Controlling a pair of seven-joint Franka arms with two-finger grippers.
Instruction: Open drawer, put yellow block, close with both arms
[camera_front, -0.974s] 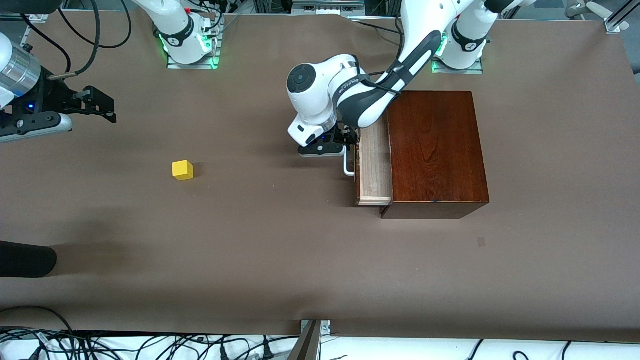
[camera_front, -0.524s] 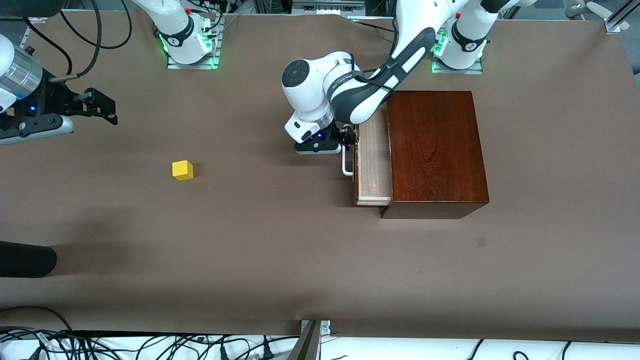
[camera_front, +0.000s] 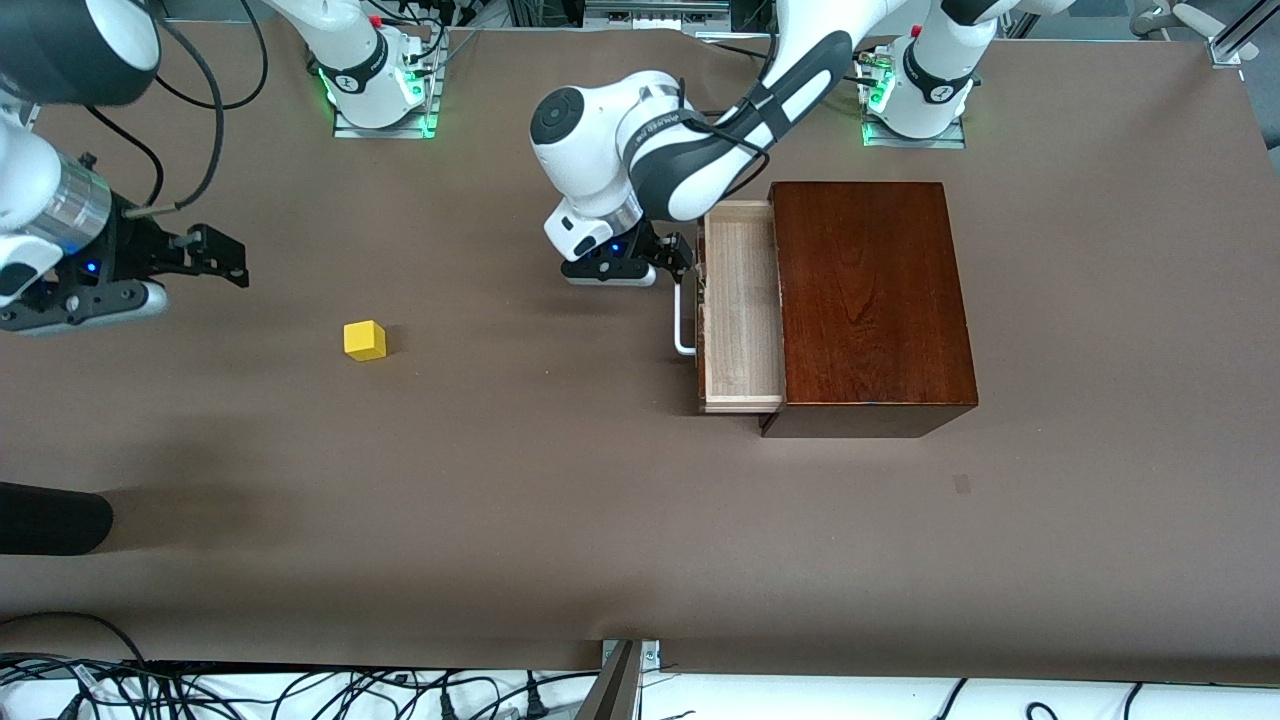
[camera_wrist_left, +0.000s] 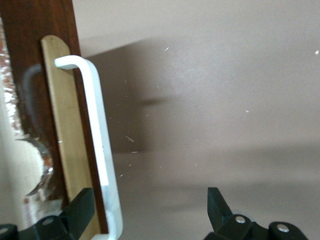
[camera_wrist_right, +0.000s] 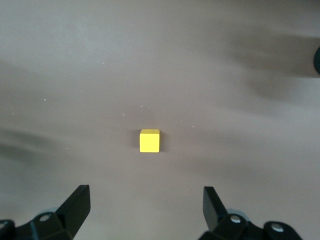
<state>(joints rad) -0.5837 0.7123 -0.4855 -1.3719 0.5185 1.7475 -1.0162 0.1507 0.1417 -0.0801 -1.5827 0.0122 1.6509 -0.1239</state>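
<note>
The drawer (camera_front: 740, 300) stands partly pulled out of the dark mahogany box (camera_front: 870, 300), its pale-wood tray empty. Its white bar handle (camera_front: 680, 322) faces the right arm's end of the table and also shows in the left wrist view (camera_wrist_left: 100, 140). My left gripper (camera_front: 682, 262) is open at the handle's end; the bar lies between its fingers, close to one finger (camera_wrist_left: 82, 210). The yellow block (camera_front: 365, 340) sits alone on the brown table. My right gripper (camera_front: 225, 262) hangs open and empty above the table near the block (camera_wrist_right: 149, 140), which shows ahead of its fingers.
A dark rounded object (camera_front: 50, 520) lies at the table edge at the right arm's end. Cables run along the table edge nearest the front camera. The arm bases (camera_front: 380, 90) stand at the edge farthest from it.
The drawer has slid farther out of the box, with my left gripper moving along at the handle. My right gripper has shifted closer to the yellow block.
</note>
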